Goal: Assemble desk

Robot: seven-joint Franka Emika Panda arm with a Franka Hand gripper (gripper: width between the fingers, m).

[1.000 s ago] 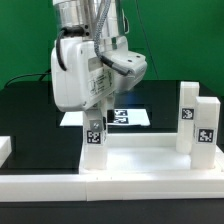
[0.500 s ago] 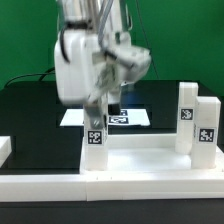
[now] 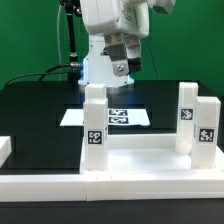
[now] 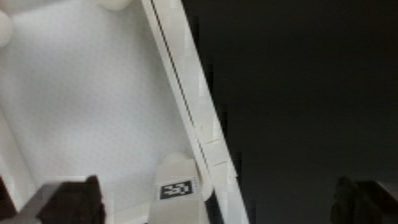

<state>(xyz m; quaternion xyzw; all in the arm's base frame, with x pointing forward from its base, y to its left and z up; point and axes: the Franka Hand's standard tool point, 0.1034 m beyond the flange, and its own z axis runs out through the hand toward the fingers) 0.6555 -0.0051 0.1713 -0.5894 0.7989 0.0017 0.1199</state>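
Wrist view showed the two dark fingertips [image 4: 71, 195] of the two-finger gripper [image 4: 214, 198] set wide apart with nothing between them, so the jaws stood open and empty. Beyond them lay the wide white plastic rectangular desk top [image 4: 80, 110] with its raised rim, and a small black-and-white tag [image 4: 176, 188] on a part near that rim; past the rim was only the black table surface [image 4: 302, 100]. In the exterior view the gripper [image 3: 122, 68] hung above and to the right of the nearer white square plastic leg [image 3: 94, 130], well clear of it. That leg stood upright at the desk top's [image 3: 140, 158] corner toward the exterior view's left, and two more white square legs [image 3: 187, 120] [image 3: 206, 128] stood upright at the desk top's opposite end. The thin flat white marker board [image 3: 128, 117] lay on the table behind the desk top. The parts looked like stiff, light, smooth plastic, so a leg would probably be best pinched across two flat opposite faces near its upper end, squarely, since such faces may slip. Compared with a second before, the arm had risen: then the gripper sat low around the near leg's top, and now it was lifted away, leaving the leg standing by itself.
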